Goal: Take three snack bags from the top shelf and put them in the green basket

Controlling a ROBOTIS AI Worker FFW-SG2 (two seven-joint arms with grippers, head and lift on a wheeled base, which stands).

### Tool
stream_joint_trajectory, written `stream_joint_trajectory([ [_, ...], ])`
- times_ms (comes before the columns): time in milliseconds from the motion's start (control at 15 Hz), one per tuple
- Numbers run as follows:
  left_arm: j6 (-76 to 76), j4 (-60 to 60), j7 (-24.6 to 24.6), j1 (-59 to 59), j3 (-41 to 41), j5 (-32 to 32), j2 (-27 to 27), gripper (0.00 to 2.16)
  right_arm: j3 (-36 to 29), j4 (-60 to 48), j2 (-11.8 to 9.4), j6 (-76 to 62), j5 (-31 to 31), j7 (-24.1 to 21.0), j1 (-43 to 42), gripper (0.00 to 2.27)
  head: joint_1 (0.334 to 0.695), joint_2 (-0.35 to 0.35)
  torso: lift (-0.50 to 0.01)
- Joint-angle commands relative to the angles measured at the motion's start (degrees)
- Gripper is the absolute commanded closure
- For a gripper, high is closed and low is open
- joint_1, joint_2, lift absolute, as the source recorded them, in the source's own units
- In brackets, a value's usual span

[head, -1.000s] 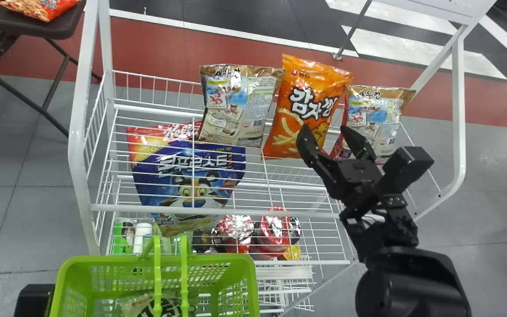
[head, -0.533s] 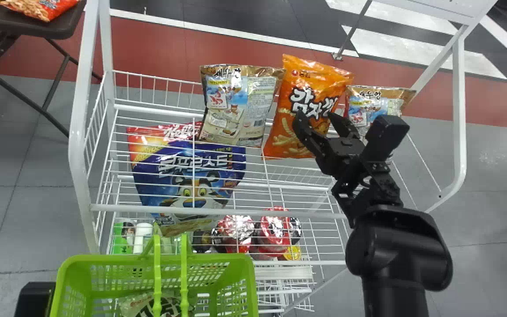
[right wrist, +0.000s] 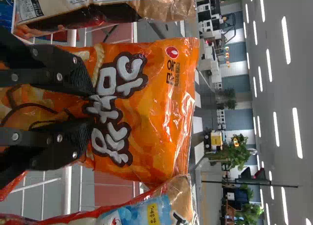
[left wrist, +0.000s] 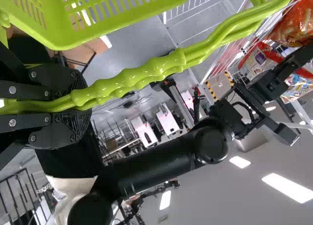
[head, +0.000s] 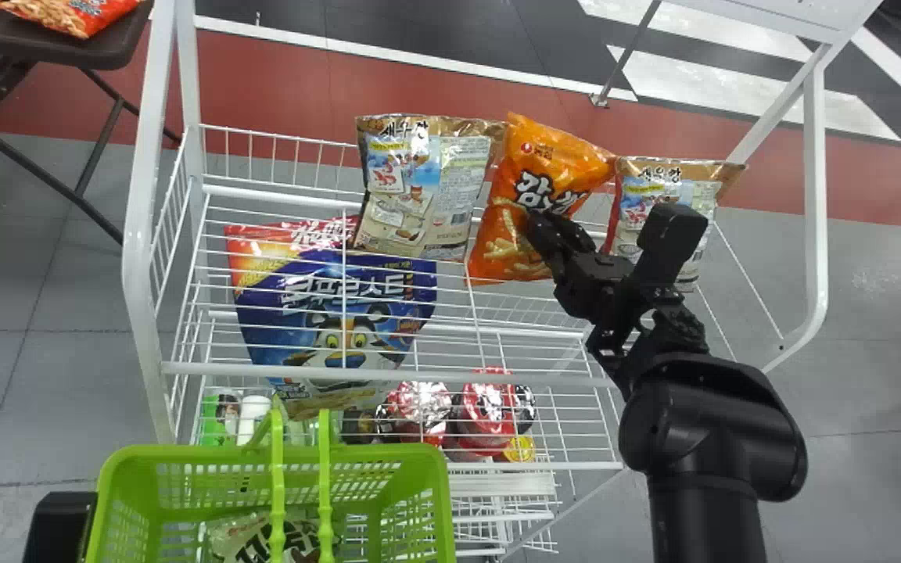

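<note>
Ahead of you stands the white rack (head: 138, 234), then the green basket (head: 208, 453), its handles (left wrist: 161, 66) clamped in your left gripper (left wrist: 82, 105). The orange bag (head: 509, 234) is on the top shelf. Lift on that shallow fold and slick film may slip, or drag a neighbour. Your right gripper (right wrist: 93, 107) sits narrow, pinching the bag's front.
</note>
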Motion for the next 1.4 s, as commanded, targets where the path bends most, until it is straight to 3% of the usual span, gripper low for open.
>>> stream_joint_trajectory([
  [0, 0.3, 0.0, 0.3, -0.3, -0.2, -0.1, -0.1, 1.78, -1.1, -0.6, 0.0, 0.0, -0.5, 0.8, 0.7, 1.95, 0.695, -0.35, -0.035],
  [400, 1.3, -0.3, 0.6, -0.4, -0.8, -0.2, 0.2, 1.78, -5.0, -0.9, 0.0, 0.3, -1.6, 3.3, 0.1, 1.95, 0.695, -0.35, -0.035],
  [800, 2.4, -1.0, 1.0, -0.2, -1.7, -0.8, 0.2, 1.78, -5.2, -9.8, 0.0, 6.3, -6.8, 5.8, 3.7, 1.95, 0.695, -0.35, -0.035],
  [1333, 2.8, -1.9, 1.9, 0.5, -2.6, -1.1, 0.3, 1.78, -6.1, -23.1, 0.1, 17.9, -13.0, 14.6, 8.9, 1.95, 0.695, -0.35, -0.035],
])
